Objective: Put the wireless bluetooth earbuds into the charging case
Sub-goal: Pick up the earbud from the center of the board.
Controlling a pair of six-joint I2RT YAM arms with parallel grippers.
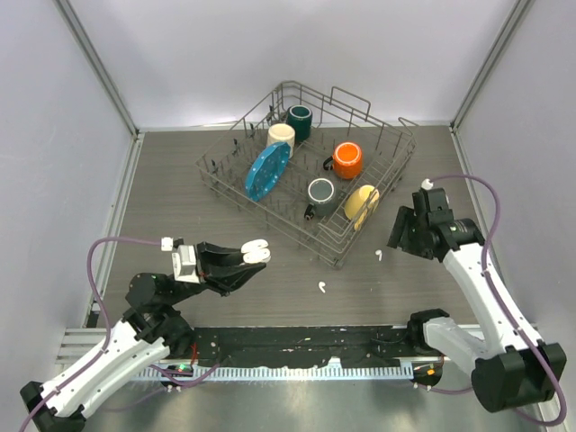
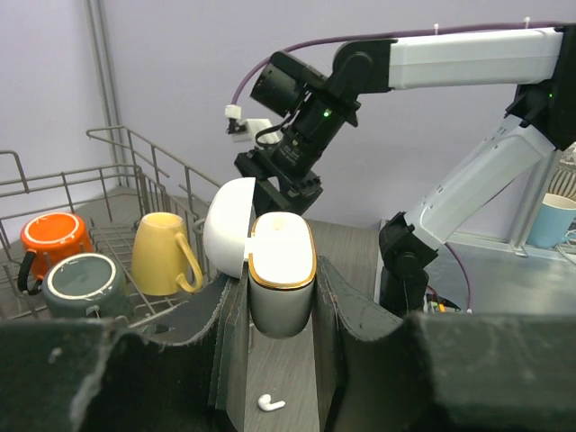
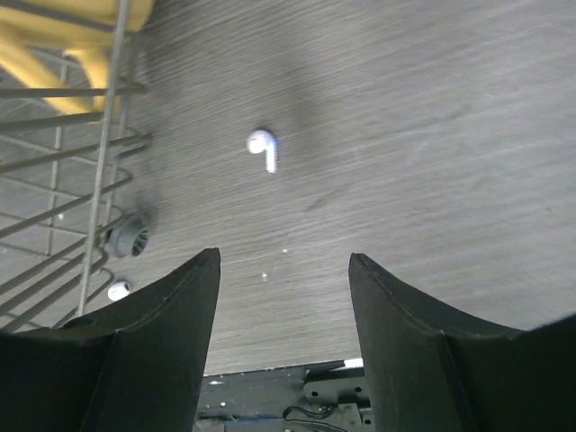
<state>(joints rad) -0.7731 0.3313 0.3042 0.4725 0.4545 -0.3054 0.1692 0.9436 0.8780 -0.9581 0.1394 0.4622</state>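
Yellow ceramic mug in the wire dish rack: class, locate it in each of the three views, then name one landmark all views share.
Top external: yellow ceramic mug, right of centre, at the rack's near right end.
Left wrist: left of centre, handle facing right.
Right wrist: top-left corner, mostly cut off.
Shared landmark: the grey wire dish rack holding it.

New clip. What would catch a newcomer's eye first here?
The left gripper holds a white, gold-rimmed charging case, lid open, at front left. A wire dish rack with coloured mugs and a blue plate fills the far centre. The right gripper, open, points down at a white earbud on the table.
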